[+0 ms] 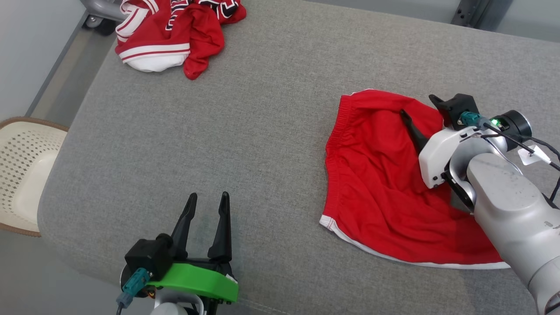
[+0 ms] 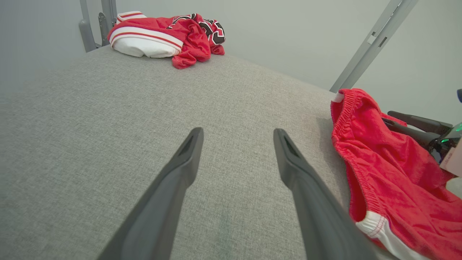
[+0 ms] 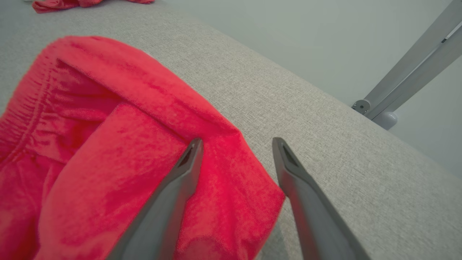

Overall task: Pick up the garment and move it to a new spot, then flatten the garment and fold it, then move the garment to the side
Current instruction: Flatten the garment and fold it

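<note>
Head view: from high above the table (image 1: 262, 144), facing steeply down and forward. It is wide enough to take in most of the top, with the left gripper (image 1: 209, 195) at its bottom edge.
Left wrist view: low and close over the table, facing along that gripper toward the far jersey (image 2: 162, 36).
Right wrist view: nearest of all, just above the shorts (image 3: 108, 151), facing past their edge to the table's far rim.
Shared: all three show the table and shorts. The head and left wrist views also share the jersey and the right gripper (image 2: 386, 116).

Grey cushioned bench (image 1: 218, 131): red shorts (image 1: 376, 175), jersey heap (image 1: 170, 35)
</note>
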Controlling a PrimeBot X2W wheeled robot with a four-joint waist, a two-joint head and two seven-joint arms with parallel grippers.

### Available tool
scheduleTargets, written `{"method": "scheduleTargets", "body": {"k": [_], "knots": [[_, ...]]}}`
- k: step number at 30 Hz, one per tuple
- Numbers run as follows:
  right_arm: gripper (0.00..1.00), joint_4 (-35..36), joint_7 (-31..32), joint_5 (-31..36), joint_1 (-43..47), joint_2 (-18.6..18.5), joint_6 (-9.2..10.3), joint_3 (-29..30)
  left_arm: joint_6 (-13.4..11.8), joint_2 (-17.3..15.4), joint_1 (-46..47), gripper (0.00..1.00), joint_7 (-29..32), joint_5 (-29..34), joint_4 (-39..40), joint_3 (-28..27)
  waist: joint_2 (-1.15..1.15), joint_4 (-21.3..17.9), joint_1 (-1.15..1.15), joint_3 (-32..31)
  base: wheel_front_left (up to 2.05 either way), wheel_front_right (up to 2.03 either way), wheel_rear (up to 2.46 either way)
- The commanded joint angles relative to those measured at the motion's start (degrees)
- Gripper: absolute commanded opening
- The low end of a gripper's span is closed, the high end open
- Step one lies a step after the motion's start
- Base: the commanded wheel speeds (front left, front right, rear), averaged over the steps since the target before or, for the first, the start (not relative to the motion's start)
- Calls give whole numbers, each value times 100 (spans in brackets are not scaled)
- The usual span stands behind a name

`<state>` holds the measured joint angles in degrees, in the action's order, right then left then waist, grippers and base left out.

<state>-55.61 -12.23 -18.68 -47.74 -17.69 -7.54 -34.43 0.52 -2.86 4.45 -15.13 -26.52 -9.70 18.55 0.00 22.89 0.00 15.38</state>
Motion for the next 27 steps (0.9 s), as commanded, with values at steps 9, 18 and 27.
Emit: {"method": "scheduleTargets", "body": {"k": [9, 18, 27], "knots": [[100, 666, -299, -177, 191, -183, 10, 165, 138, -6, 116, 100, -3, 285, -39, -31, 0, -740, 0, -307, 0, 0, 0], [100, 2569, -297, 453, 1922, 79, 9, 2146, 298, -8, 105, 100, -3, 547, -167, -111, 0, -1341, 0, -657, 0, 0, 0], [100, 4156, -298, 1214, 3665, 1071, 9, 3379, 358, -9, -151, 100, -3, 659, -271, -403, 0, -1716, 0, -961, 0, 0, 0]]}}
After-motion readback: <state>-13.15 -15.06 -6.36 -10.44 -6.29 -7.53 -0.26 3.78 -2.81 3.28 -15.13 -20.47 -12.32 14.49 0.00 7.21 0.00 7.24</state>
